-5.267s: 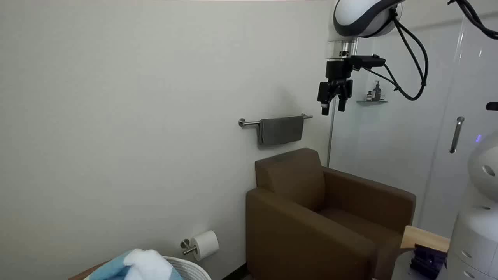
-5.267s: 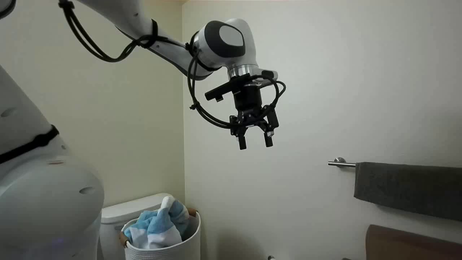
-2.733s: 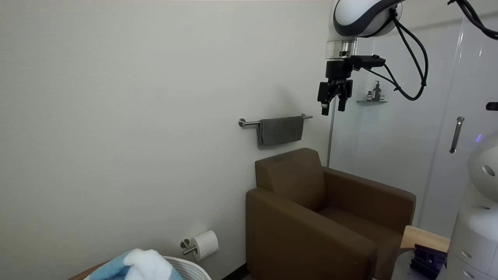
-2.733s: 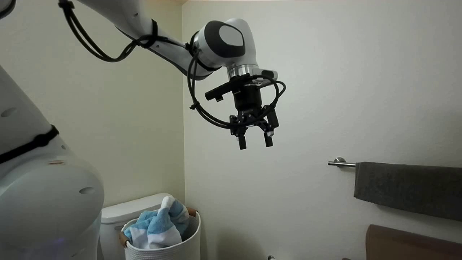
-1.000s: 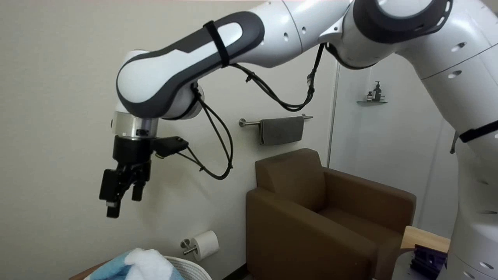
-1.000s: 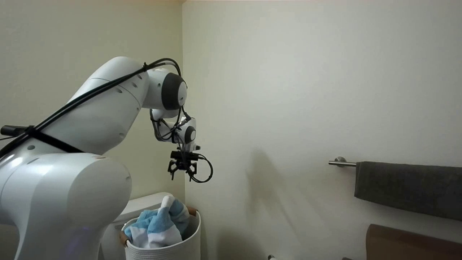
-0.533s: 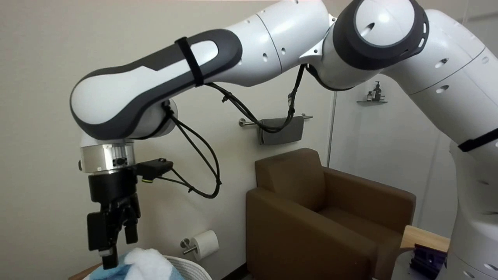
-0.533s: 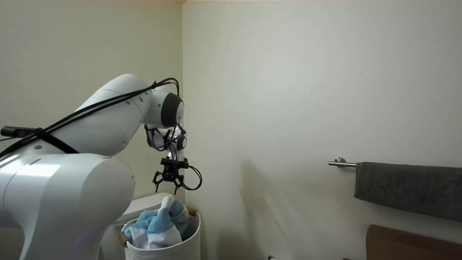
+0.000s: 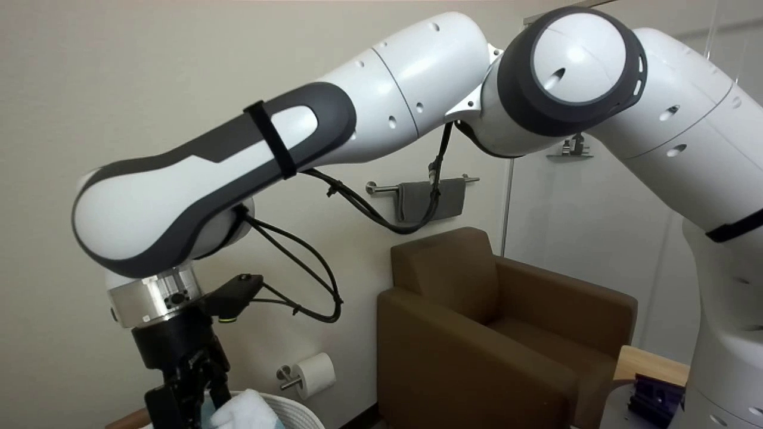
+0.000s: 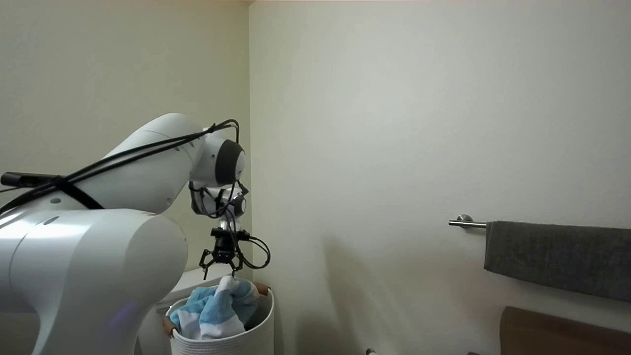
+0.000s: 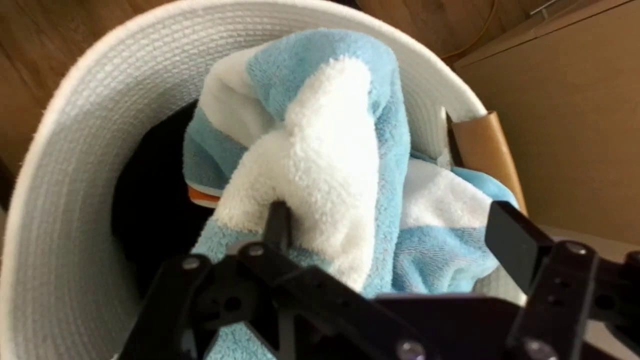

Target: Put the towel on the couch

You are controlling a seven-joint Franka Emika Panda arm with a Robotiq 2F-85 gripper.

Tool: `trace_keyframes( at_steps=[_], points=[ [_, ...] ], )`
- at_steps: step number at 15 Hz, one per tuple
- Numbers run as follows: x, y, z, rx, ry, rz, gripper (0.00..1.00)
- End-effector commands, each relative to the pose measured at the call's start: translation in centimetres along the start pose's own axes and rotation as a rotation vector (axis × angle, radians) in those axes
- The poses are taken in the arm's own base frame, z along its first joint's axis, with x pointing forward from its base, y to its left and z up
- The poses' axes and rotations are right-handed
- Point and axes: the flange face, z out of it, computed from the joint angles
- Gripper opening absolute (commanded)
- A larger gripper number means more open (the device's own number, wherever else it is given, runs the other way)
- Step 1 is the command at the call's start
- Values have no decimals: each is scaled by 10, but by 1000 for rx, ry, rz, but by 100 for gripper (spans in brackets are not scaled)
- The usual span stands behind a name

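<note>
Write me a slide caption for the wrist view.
Open gripper over a crumpled blue-and-white towel in a white basket with a tan handle.

striped towel [image 11: 332,150] (pale blue, white), brown couch [image 9: 465,357]

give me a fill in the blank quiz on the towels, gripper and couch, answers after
The striped towel in the white basket is colored white and ____.
With its jaws apart, the gripper is ____.
The hanging towel on the metal bar is colored ____.
In an exterior view, the brown couch appears to the ____ of the toilet paper.
Missing words: blue; open; gray; right.
</note>
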Motion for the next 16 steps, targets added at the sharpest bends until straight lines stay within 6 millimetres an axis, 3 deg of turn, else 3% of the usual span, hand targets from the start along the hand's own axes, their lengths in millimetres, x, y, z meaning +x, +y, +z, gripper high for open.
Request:
trace_keyframes(
  at_steps=[1,3,7,15,16],
  points=[
    [0,12,2,-166,27,93,100],
    [0,22,-4,-251,62,148,100],
    [3,34,5,-327,101,285,100],
    [2,26,40,-149,99,332,100],
    [4,26,41,-142,116,340,75]
  ],
)
